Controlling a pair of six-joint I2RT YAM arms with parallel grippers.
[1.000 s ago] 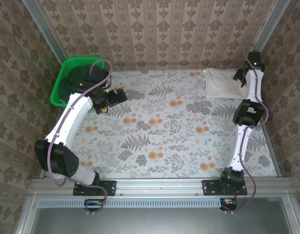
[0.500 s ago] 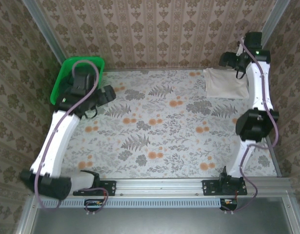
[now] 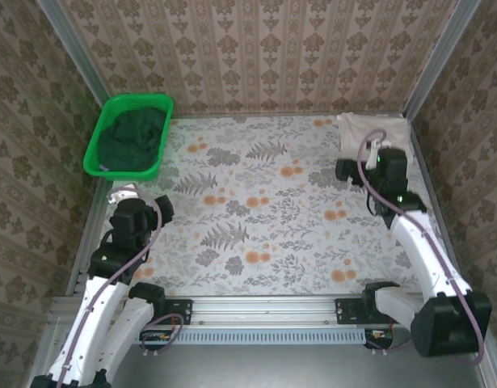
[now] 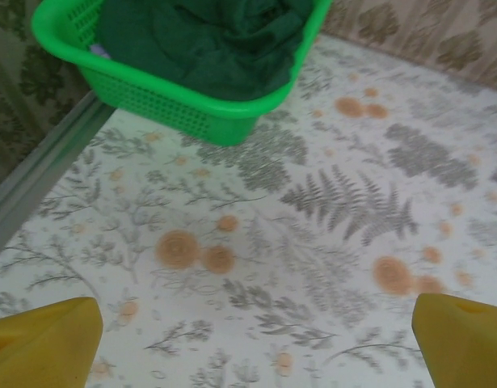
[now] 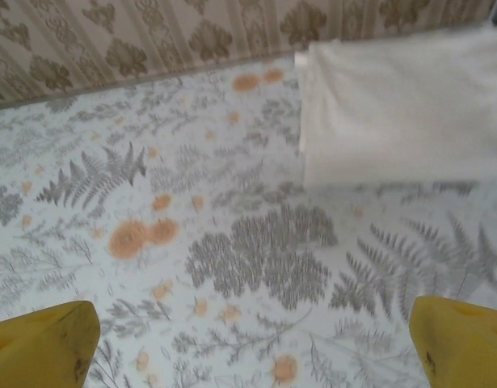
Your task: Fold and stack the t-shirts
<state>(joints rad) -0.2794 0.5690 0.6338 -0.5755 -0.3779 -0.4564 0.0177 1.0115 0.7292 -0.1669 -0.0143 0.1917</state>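
Left gripper: your left gripper [image 4: 252, 343] stands wide open. Its yellow fingertips [image 4: 46, 339] sit at the two bottom corners of the left wrist view, with nothing between them but tabletop. It holds nothing.

Right gripper: your right gripper [image 5: 250, 343] is also spread wide, its yellow fingertips [image 5: 42, 339] far apart over bare tabletop. It grips nothing.

Dark shirt: the dark green cloth t-shirt [image 3: 135, 137] lies crumpled and unfolded inside the bright green plastic basket [image 3: 93, 155]. From your left wrist camera it bulges up to the basket's rim.

Basket: it sits at the far left corner of the table, well ahead of the left gripper.

Pale shirt: the pale cream cloth t-shirt [image 5: 402, 105] lies folded into a flat rectangle at the far right corner, close to the wall. In the top view your right arm overlaps its near edge; they do not touch.

Table: the flat table with a grey fern and orange flower print [image 3: 256, 202] lies between the two shirts, which are well apart.
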